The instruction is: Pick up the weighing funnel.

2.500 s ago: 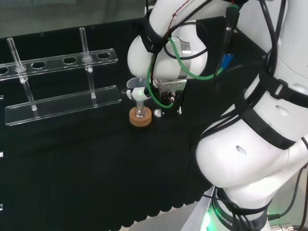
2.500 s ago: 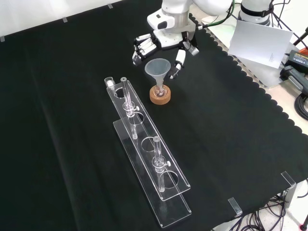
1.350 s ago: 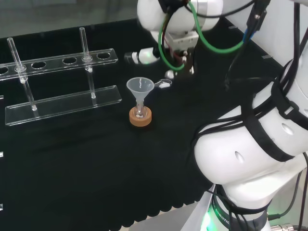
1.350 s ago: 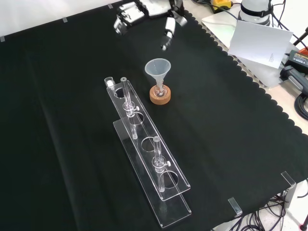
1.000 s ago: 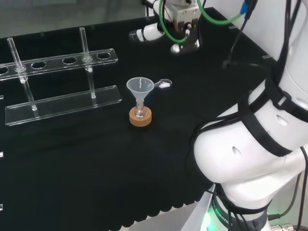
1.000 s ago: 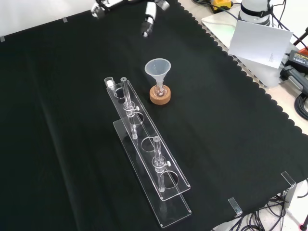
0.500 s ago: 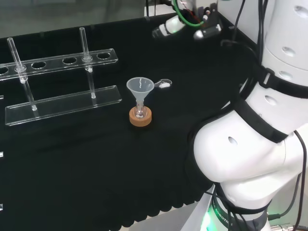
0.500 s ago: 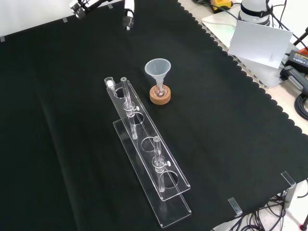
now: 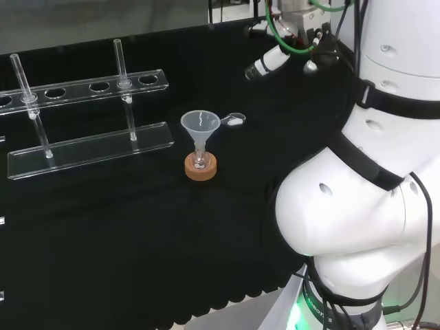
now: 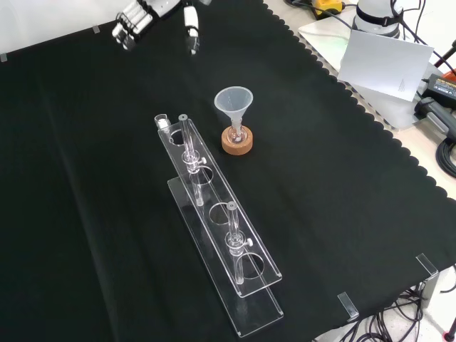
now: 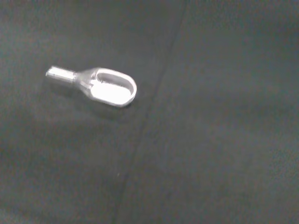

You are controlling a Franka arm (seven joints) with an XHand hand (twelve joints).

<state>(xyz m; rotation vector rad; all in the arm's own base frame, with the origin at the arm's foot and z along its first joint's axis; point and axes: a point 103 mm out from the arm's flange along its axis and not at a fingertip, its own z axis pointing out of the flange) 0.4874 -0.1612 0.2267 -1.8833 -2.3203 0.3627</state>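
My hand (image 10: 139,18) has risen higher above the bench and swung away. A couple of seconds ago it was low beside the funnel (image 10: 234,102); now it hangs high over the far edge of the cloth (image 10: 342,206), at the top of the front view. It came up with nothing, so the pickup is still ahead of me, and I judge this a pull-back before a fresh approach. My fingers (image 9: 267,67) look loosely spread with the thumb set apart. They may be slightly bent, which is hard to tell at this angle, but nothing is pinched between them.

The weighing funnel (image 9: 234,120) lies flat on the cloth, just right of the funnel's mouth in the head view and well apart from my hand. My wrist view looks down on the weighing funnel (image 11: 100,86), lying mouth up and untouched. The funnel stands in its flask on the cork ring (image 10: 236,141).
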